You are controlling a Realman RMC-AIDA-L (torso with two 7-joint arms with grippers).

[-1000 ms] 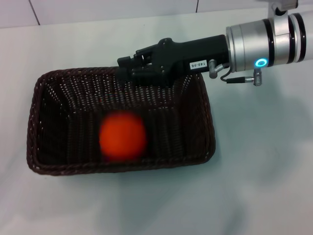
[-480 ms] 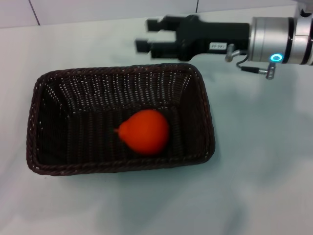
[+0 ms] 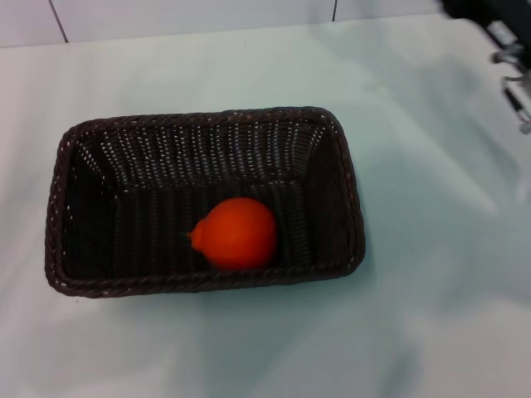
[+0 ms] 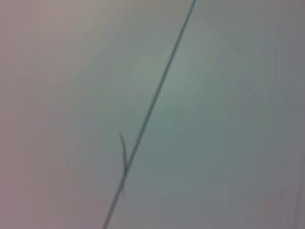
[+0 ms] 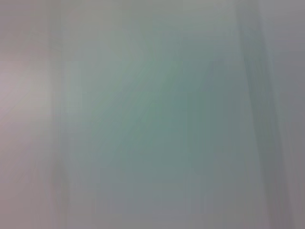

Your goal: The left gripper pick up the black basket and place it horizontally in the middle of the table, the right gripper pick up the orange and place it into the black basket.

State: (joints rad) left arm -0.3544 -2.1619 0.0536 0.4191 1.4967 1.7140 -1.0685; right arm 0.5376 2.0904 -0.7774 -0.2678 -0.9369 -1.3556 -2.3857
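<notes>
Orange sits settled inside the black basket mid-counter now. Right gripper has pulled away past the basket's far right corner, barely visible, so can't tell its jaws. Looks done.

Pale tabletop, tiled wall behind

You're looking at a glossy whitish-green tabletop with soft shadows, and beyond its far edge a light tiled wall crossed by dark grout lines; left wrist view shows one such line.
</notes>
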